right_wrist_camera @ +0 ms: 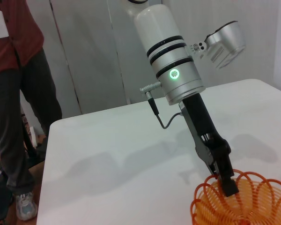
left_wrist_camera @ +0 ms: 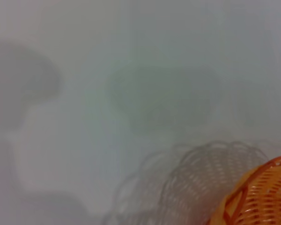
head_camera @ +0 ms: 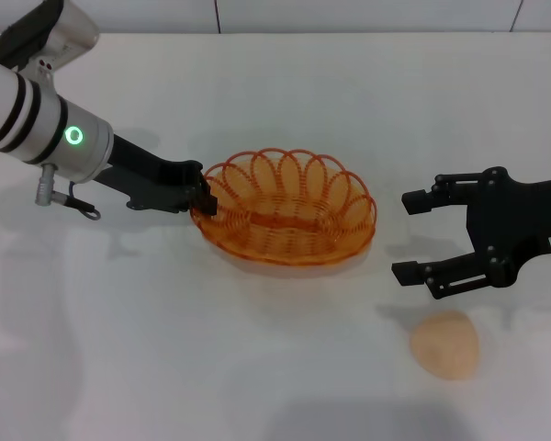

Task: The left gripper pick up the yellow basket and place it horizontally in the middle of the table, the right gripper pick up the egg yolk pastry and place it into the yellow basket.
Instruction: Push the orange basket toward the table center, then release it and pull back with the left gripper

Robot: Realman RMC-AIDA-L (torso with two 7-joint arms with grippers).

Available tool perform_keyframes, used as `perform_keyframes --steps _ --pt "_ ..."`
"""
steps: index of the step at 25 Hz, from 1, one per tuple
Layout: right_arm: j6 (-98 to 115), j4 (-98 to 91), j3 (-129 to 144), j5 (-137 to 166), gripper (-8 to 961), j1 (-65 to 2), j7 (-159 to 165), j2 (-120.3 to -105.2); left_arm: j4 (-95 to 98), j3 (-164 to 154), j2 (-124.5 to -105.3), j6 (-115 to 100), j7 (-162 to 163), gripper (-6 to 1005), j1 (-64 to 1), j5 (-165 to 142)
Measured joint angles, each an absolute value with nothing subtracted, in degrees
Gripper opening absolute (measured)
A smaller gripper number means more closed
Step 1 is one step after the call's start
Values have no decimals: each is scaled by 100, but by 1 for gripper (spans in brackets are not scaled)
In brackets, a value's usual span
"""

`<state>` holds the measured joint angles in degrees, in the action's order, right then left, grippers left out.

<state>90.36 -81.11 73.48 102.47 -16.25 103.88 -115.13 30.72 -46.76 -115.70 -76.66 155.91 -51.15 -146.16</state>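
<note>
Gripping the yellow basket (head_camera: 285, 209) by its left rim, left gripper (head_camera: 202, 197) closed (basket mid-table); right gripper (head_camera: 410, 234) spread wide above egg yolk pastry (head_camera: 445, 344).

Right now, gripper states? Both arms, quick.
Left gripper: shut on the rim of the yellow basket, at the basket's left end.
Right gripper: open, holding nothing, hanging above the table beyond the egg yolk pastry.
</note>
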Motion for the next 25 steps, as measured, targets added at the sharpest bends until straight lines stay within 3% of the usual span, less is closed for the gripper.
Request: perform_keyframes --steps 25 --pt "9040 -8112 7344 10248 857 -1631 10388 -11522 3058 -4661 -11597 -7709 15379 171 -5069 -14395"
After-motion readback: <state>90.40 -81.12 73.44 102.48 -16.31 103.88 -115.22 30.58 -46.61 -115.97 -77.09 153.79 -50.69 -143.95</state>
